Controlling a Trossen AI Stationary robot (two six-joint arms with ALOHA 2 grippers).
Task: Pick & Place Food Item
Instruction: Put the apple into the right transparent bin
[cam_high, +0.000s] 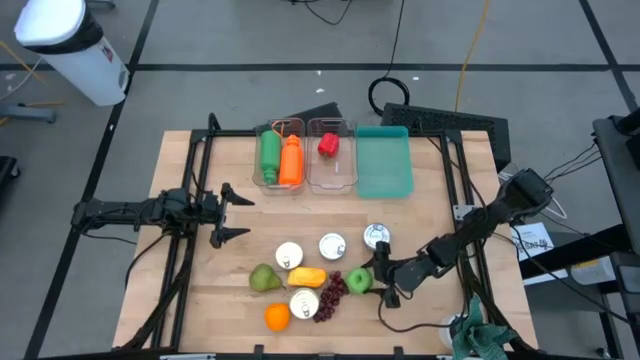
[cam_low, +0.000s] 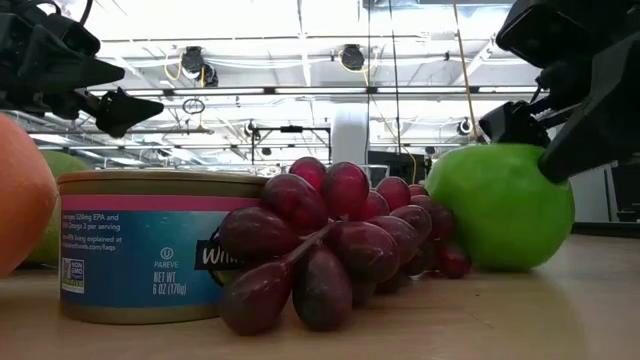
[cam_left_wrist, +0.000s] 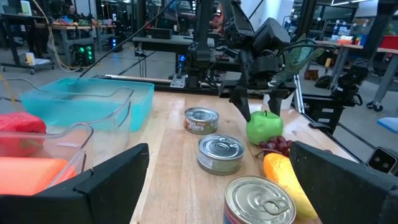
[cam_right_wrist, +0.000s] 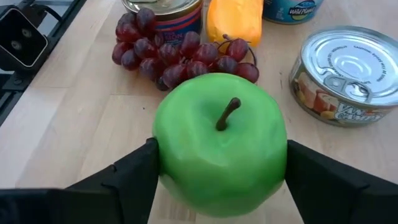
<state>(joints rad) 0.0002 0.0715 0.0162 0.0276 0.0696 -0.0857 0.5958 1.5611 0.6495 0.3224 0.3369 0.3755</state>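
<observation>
Two grippers, both mine, entered here with the items on the wooden table (cam_high: 440, 230).

Right gripper (cam_high: 378, 280): lower centre-right of the high view, fingers set one on each side of the green apple (cam_high: 359, 279). In the right wrist view the apple (cam_right_wrist: 220, 142) fills the middle of the frame, stem up, with both dark fingers (cam_right_wrist: 127, 177) touching its flanks; it rests on the table.

Left gripper (cam_high: 232, 214): left of centre in the high view, fingers spread apart and holding nothing, well apart from the food.

Red grapes (cam_high: 331, 296): just left of the apple in the high view, touching it; in the low view the bunch (cam_low: 335, 245) lies between a tuna can (cam_low: 150, 245) and the apple (cam_low: 500, 205).

Cans: three more, lids up, in a row above the fruit in the high view, one (cam_high: 289, 255) at the left, one (cam_high: 332, 245) in the middle, one (cam_high: 376, 236) at the right.

Other fruit: green pear (cam_high: 264, 278), orange (cam_high: 277, 317), and a yellow-orange piece (cam_high: 306, 276) I cannot identify, all lower centre.

Containers, upper centre of the high view: clear bin (cam_high: 279, 182) with a green bottle (cam_high: 270, 153) beside an orange bottle (cam_high: 290, 160); clear bin (cam_high: 333, 183) with a red item (cam_high: 328, 145); teal tray (cam_high: 384, 165) to their right.
</observation>
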